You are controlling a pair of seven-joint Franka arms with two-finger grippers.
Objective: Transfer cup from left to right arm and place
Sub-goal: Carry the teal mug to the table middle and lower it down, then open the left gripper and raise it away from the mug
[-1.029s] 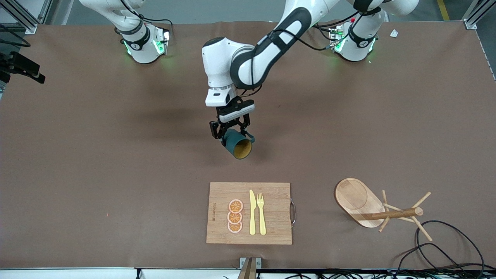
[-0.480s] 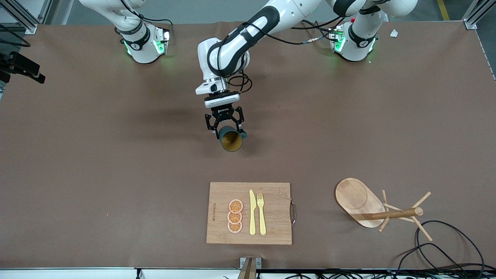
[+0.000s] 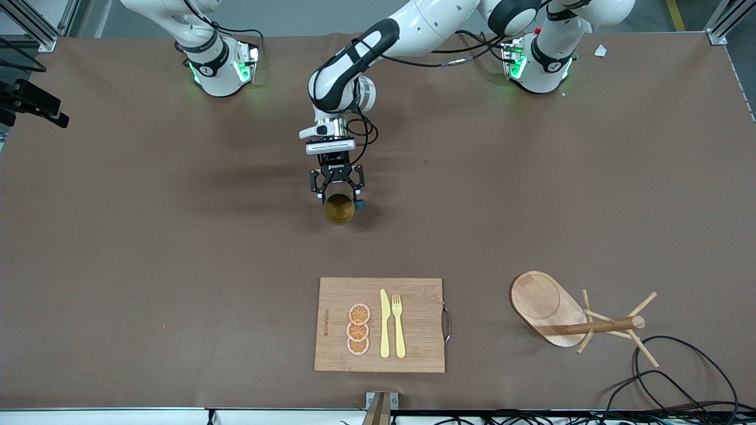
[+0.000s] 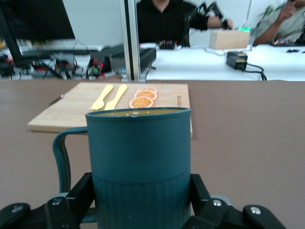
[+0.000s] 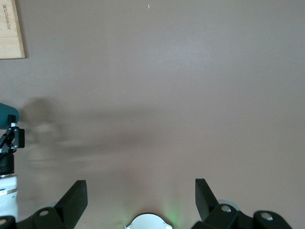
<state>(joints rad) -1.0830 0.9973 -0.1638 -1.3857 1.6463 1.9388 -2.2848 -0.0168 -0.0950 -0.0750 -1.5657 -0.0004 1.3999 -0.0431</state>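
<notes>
Nearest the front camera, a board [image 3: 380,324] with a knife [image 3: 384,323], a fork [image 3: 398,326] and orange slices [image 3: 358,329] lies flat on the counter [image 3: 177,265]. Beside it, toward the left arm's end, a wooden rack [image 3: 576,316] lies on its side. Neither has been disturbed in the last second.

Farther from the camera, the cup [image 3: 339,208] is clamped at its ribbed base by the left end effector [image 3: 338,195] and hangs over bare counter mid-table. The change lies here. A second ago the cup was tilted, with its side and handle on show. Now it has been turned so that its yellowish mouth faces the front camera squarely, and it has been carried slightly toward the right arm's end while the left arm has stretched out. In the left wrist view the cup [image 4: 139,162] is seen gripped from both sides, its handle free.

The right end effector [image 5: 141,200] is spread wide over bare counter near its base and holds nothing; the arm waits. It is judged that the cup is being presented for the handover, which has not begun.
</notes>
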